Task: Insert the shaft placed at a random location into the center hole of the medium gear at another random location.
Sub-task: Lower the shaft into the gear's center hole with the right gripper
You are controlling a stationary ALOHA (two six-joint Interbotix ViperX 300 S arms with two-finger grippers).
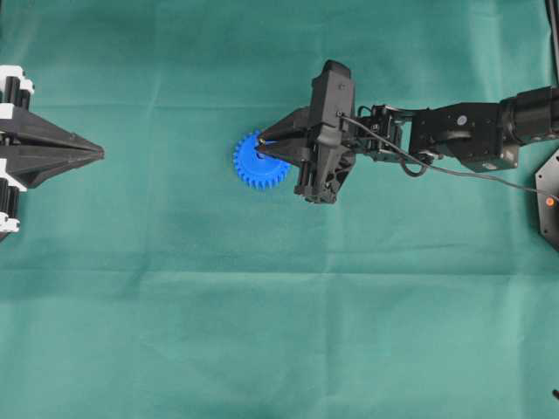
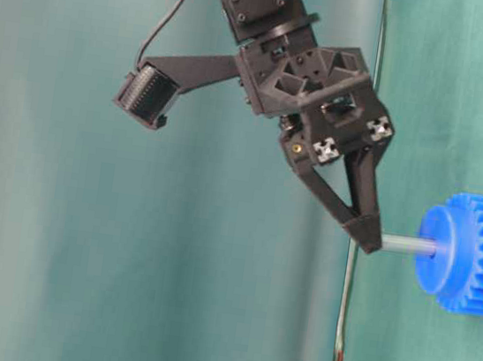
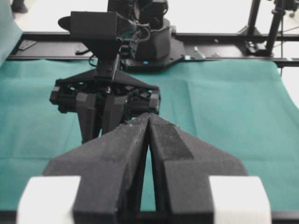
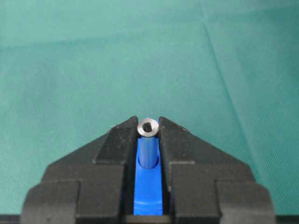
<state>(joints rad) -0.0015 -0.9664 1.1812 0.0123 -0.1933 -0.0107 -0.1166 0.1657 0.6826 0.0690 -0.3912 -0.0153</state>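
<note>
Clenching the shaft near its top, the right gripper holds it over the medium gear — lower end in the hub (green surface beneath); the left gripper sits clenched, well apart.

The right hand covers part of the medium gear from overhead; the picture's edge crops that gear at table level, and the center hole's rim shows around the shaft.
</note>
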